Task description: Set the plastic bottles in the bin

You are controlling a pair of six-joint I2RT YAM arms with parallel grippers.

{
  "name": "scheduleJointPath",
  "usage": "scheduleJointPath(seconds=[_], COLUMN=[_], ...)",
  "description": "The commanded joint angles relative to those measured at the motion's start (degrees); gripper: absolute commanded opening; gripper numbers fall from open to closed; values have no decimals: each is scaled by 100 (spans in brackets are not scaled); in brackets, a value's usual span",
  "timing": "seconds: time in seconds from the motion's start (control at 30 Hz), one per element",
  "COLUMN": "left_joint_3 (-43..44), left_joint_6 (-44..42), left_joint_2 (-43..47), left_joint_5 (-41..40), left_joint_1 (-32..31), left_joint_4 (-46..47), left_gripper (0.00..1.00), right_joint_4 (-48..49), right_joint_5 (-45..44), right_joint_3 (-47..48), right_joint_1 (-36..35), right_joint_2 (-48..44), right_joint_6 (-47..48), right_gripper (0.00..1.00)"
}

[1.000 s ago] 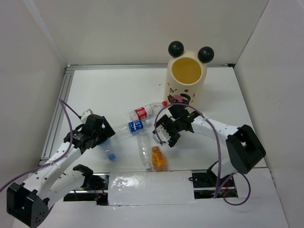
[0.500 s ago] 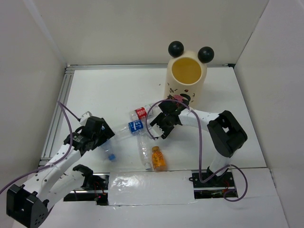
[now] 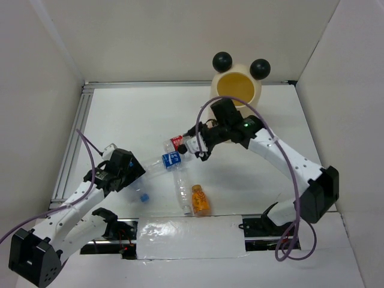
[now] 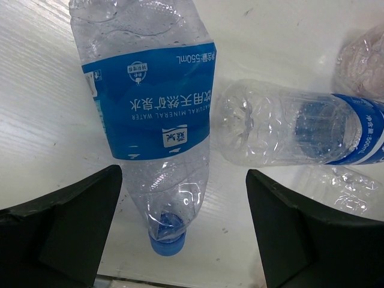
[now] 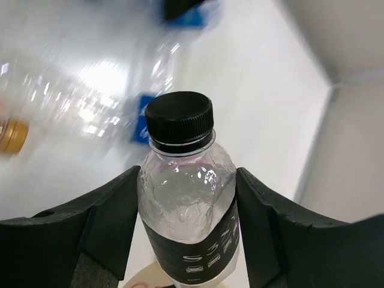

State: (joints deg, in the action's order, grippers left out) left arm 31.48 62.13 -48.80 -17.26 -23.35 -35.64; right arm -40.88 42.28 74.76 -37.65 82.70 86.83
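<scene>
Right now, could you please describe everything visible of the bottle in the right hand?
The black-capped bottle is of clear, dimpled plastic, with a ribbed black cap screwed on and a black label with white print around its body. It sits between the two fingers of the right hand, one against each side, cap tilted up toward the wrist camera, apparently lifted off the table.

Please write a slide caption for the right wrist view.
Right gripper grips a black-capped, black-labelled plastic bottle, background blurred.
</scene>
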Motion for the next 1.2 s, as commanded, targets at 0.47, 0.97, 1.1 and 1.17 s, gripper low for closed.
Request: scheduleJointPath(seconds=[0.47,0.97,1.1,1.17], left_joint_3=[-2,-169,-169,-169], left_joint_6=[1,54,-8,-8], left_joint_2=[63,64,11,10], left_joint_5=[64,64,64,64], left_joint_1=[-20,-20,-73,-73], left_joint_4=[-207,-207,-155,-154], left_gripper=[97,97,97,97], right_joint_4=[2577,2226,2172,2172], right_joint_5=[1652,1643,1555,1607], right_joint_3=[1462,1339,1278,1216], right_joint_1=[2296,3246,3421,3483], right_joint_2=[9,449,502,450], right_joint_6=[-3102,-2549,-2486,-2486], right_gripper=[38,60,78,85])
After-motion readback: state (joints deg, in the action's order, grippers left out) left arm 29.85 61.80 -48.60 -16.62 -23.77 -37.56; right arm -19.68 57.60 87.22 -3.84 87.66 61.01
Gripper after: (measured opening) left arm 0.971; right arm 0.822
